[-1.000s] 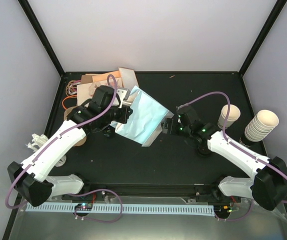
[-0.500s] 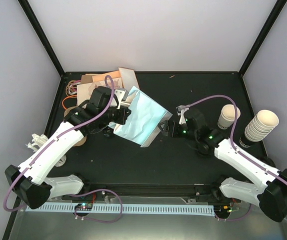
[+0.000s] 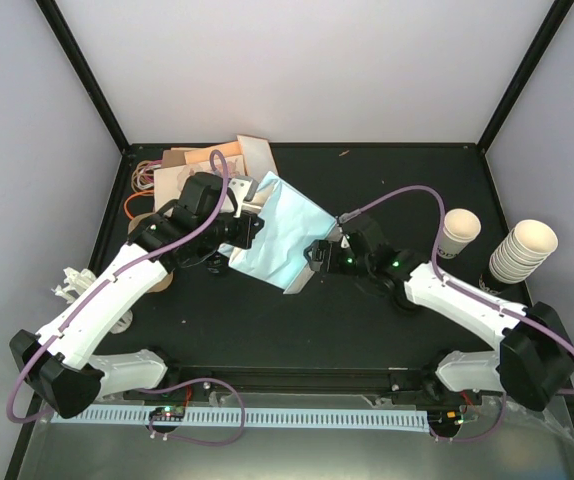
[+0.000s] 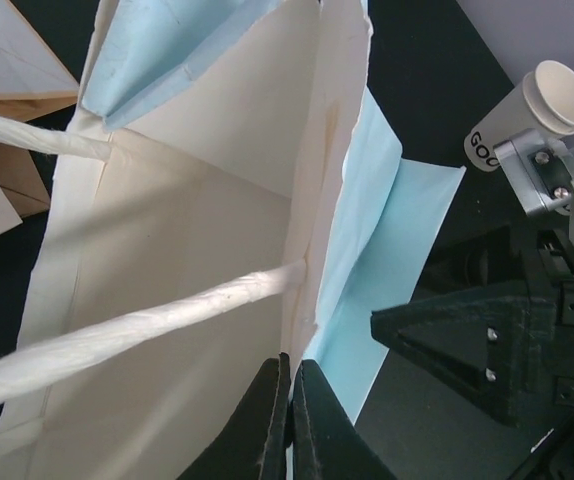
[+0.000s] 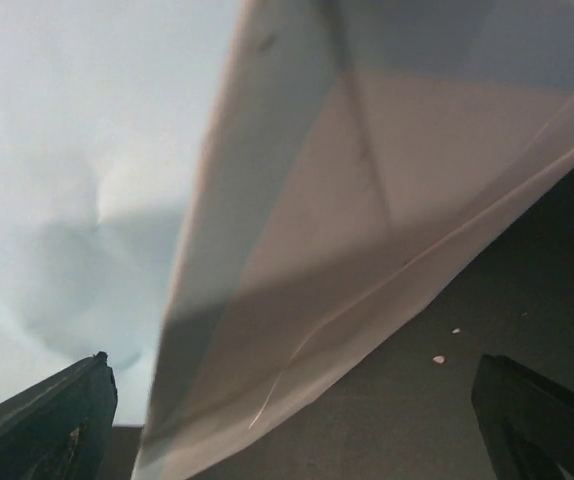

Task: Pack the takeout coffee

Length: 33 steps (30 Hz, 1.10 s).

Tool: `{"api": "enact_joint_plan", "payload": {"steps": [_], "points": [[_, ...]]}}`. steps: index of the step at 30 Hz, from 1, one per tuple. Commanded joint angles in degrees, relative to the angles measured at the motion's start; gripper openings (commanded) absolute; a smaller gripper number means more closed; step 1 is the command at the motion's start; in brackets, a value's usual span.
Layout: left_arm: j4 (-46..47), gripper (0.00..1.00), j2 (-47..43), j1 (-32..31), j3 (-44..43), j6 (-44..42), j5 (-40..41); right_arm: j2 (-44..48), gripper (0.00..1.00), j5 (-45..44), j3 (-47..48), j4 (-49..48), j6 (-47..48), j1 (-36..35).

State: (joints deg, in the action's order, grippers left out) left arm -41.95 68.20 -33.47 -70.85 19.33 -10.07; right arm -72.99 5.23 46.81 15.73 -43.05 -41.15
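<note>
pinching one thin wall of the pale blue paper bag (image 3: 282, 240), the left end effector (image 4: 288, 365) is closed tight on its rim, close to where a white twisted-paper handle (image 4: 167, 320) joins. the bag lies on its side left of the middle of the black counter (image 3: 387, 180). the right end effector (image 3: 319, 255) stands wide open at the bag's closed bottom, holding nothing. in its own wrist view the paper edge runs between its spread fingers.

the takeout coffee, a small cream paper cup under a round black plastic lid, we cannot pick out for certain. a dark round shape (image 3: 404, 299) just beside the right forearm, toward the near right of the counter, may be its lid, but black on black hides it. the lidless cream paper cup (image 3: 460, 232) and the stack of cream paper cups (image 3: 522, 250) near the right edge are not it.

we judge the coffee fairly light, top-heavy if full. its soft walls would dent under a hard squeeze, and its smooth lid could pop off if pinched. we would take it round the body just below the lid's rim, with a gentle grip, and keep it upright all the way. the bag looks limp, so its mouth needs holding apart while the cup goes in.
</note>
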Motion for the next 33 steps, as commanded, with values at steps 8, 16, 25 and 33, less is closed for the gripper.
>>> {"api": "enact_joint_plan", "payload": {"steps": [8, 16, 25, 33], "points": [[1.54, 0.02, -3.78, -0.36, -0.57, -0.38, 0.18, 2.27, 1.00, -5.06, -3.41, 0.71, 3.85, -0.07], [2.98, 0.02, -6.35, -0.27, 0.37, 0.00, 0.09, 5.21, 0.95, -5.54, -7.84, 1.46, 3.89, 1.94], [3.38, 0.02, -6.72, -0.21, 1.42, 0.85, -2.23, 10.99, 0.73, 4.20, -12.07, -8.25, 5.81, 2.65], [4.03, 0.02, -7.08, -0.25, 1.86, 1.41, -3.79, 11.07, 0.58, 5.36, -11.35, -9.92, 6.33, 2.65]]}}
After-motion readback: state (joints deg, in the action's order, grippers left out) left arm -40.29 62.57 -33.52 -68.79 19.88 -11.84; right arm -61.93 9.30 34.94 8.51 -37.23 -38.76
